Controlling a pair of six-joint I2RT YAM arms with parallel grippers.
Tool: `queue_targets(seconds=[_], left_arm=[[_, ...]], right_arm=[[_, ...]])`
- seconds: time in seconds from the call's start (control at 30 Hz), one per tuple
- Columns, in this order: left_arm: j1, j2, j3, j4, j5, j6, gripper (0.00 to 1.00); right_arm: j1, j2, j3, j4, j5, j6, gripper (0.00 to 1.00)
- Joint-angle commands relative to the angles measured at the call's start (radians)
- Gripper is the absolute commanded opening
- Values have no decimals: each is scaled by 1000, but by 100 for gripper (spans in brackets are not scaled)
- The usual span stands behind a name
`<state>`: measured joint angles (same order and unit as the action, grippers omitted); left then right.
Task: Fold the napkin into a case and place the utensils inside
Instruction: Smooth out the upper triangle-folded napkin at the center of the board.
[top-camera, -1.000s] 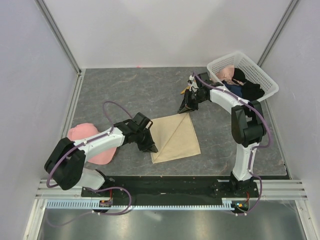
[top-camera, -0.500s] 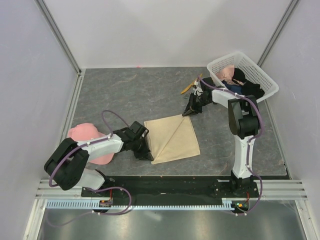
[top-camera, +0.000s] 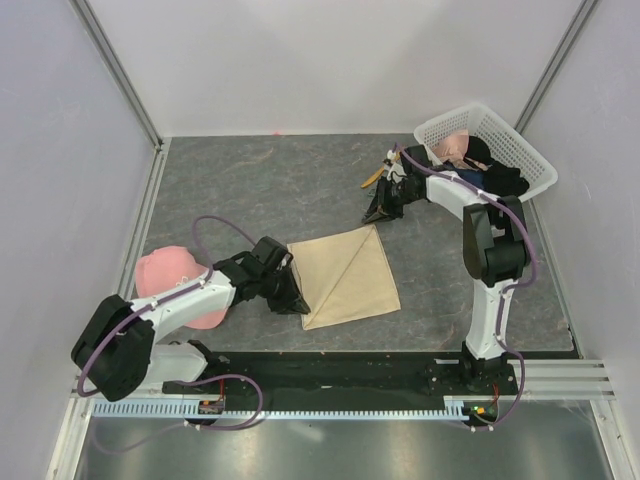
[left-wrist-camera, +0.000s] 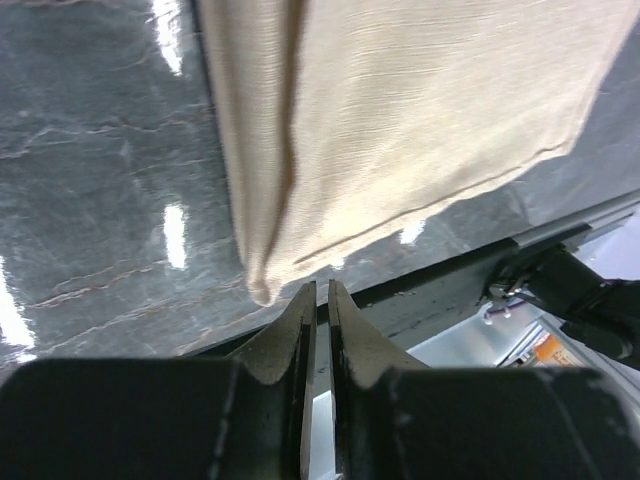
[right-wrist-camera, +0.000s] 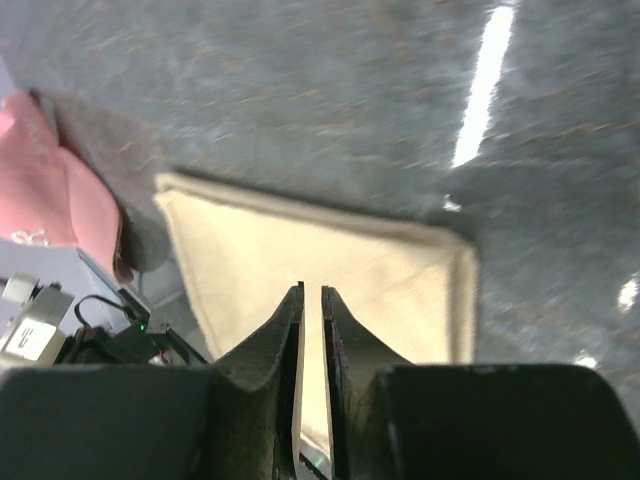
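Napkin (top-camera: 345, 272) lies folded flat on the table (top-camera: 260, 190); the utensils (top-camera: 376, 176) lie apart beyond its far corner. Left hand (left-wrist-camera: 320, 290) sits beside the near-left edge and right hand (right-wrist-camera: 311, 292) by the far corner, each nearly closed and empty. Risk: the fingers may drag the cloth and undo the fold.

The left gripper (left-wrist-camera: 318, 289) points down at the dark grey marbled table (left-wrist-camera: 100, 200). Its two fingers are drawn nearly together, with only a thin slit between them and nothing in it. The beige napkin (left-wrist-camera: 400, 120) lies flat ahead, one long folded edge running up the view. Its rounded near corner sits just left of the fingertips. Beyond the table's edge to the right there is a black rail (left-wrist-camera: 470, 285), with cables and an orange label (left-wrist-camera: 545, 346).
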<state>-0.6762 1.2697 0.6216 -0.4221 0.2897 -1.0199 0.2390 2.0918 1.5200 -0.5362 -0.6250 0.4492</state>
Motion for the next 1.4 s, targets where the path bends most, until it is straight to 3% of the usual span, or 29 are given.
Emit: queue_targets(seconds=[0.0, 0.13, 0.4, 0.77, 1.13, 1.23, 1.37], left_arm=[[0, -4, 36, 9, 5, -9, 16], [0, 48, -13, 81, 38, -26, 15], [0, 103, -86, 118, 37, -20, 15], [0, -105, -8, 19, 14, -59, 22], [3, 112, -8, 137, 23, -26, 20], [3, 10, 4, 74, -36, 1, 26], [26, -88, 125, -85, -125, 62, 42]], right_arm=[[69, -125, -62, 15, -13, 22, 19], [170, -151, -173, 132, -15, 86, 19], [198, -122, -339, 243, -24, 109, 17], [220, -211, -287, 166, 7, 98, 17], [298, -156, -342, 249, 11, 137, 18], [301, -167, -322, 228, 27, 111, 19], [303, -183, -271, 157, 45, 79, 20]])
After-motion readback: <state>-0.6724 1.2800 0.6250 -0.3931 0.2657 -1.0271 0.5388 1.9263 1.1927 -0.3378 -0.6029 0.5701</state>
